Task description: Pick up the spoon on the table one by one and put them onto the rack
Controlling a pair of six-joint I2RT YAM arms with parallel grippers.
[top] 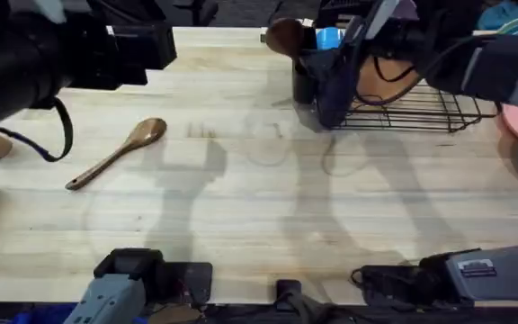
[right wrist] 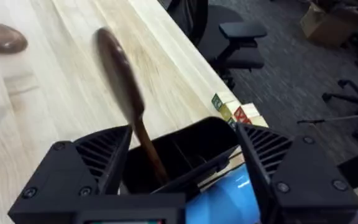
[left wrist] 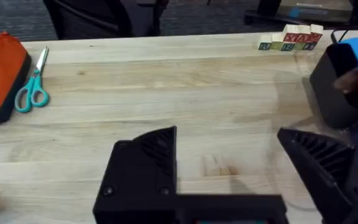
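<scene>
Spoon lies diagonal, bowl toward rack; both grippers' fingers spread.

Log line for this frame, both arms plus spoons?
right gripper: open, one wooden spoon standing in utensil holder | left gripper: open, empty | second spoon: on table
</scene>
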